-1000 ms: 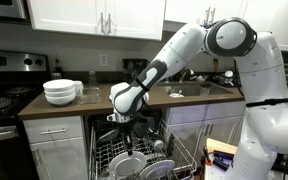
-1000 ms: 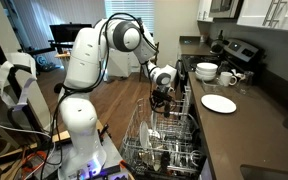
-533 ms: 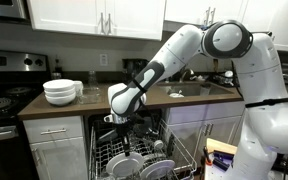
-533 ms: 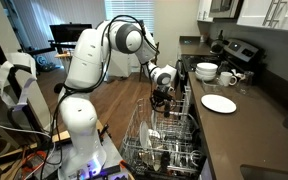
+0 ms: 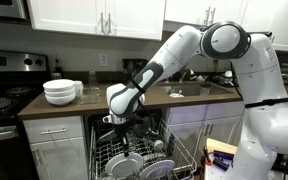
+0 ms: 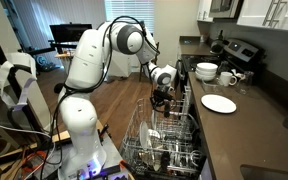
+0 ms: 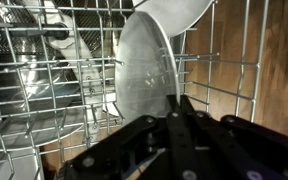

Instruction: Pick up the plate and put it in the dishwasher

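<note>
The plate lies flat on the dark table, close to its front edge and roughly midway along it, well apart from the jaws. A stack of white bowls stands further along the same edge, toward the corner by the black stove; in an exterior view the bowls sit at the table's end next to that stove. White cabinets hang above the table, and wood flooring runs past the robot's base.

Below the front edge the dishwasher stands open with its wire rack pulled out (dishes already among the tines). The white arm bends down over the rack, with the jaws just above it.

In the wrist view a greyish disc stands on edge in the rack, with a white piece cut off at the top. The dark fingers meet at the disc's lower rim. They pinch it, though the tips are blurred and shadowed.
</note>
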Tool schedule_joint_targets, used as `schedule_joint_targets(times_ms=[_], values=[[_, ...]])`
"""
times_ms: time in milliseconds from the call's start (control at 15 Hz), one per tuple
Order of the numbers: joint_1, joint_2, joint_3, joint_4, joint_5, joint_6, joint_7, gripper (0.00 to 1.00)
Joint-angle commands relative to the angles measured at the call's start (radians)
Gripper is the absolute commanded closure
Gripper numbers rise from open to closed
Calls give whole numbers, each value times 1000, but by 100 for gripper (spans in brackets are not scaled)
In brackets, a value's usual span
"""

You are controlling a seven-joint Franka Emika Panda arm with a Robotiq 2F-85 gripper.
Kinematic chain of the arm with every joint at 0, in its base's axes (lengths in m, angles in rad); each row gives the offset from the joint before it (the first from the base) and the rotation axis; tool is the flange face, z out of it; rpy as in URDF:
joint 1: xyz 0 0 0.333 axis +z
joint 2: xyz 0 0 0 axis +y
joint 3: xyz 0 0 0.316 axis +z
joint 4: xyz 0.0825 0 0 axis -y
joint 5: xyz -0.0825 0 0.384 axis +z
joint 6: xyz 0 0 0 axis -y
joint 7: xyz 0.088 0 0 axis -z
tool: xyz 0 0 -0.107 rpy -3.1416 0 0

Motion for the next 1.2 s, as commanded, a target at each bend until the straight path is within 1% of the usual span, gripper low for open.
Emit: schedule_joint_targets(times_ms=[0, 67, 200, 333, 400, 467, 533, 600, 667, 733, 800, 867, 933, 1000, 1133], values=[[-12, 10, 9, 26, -23, -28, -10, 90], [-12, 10, 10, 26, -23, -28, -10, 92], [-12, 9, 10, 27, -23, -29, -11, 89], [-13, 8, 10, 29, -22, -31, -11, 83], [-12, 7, 10, 29, -23, -32, -10, 78], [-13, 6, 10, 30, -22, -33, -11, 75], [-13, 6, 10, 31, -22, -33, -11, 68], [-13, 5, 10, 31, -22, -35, -11, 56], [-11, 4, 10, 31, -23, -34, -9, 56], [-10, 0, 9, 29, -24, -35, -6, 48], [-8, -5, 9, 25, -27, -34, -4, 42], [-5, -16, 7, 17, -34, -28, 0, 34], [-3, -26, 6, 12, -41, -23, 3, 33], [0, -43, 4, 3, -52, -14, 8, 26], [8, -81, 1, -14, -79, 3, 17, 18]])
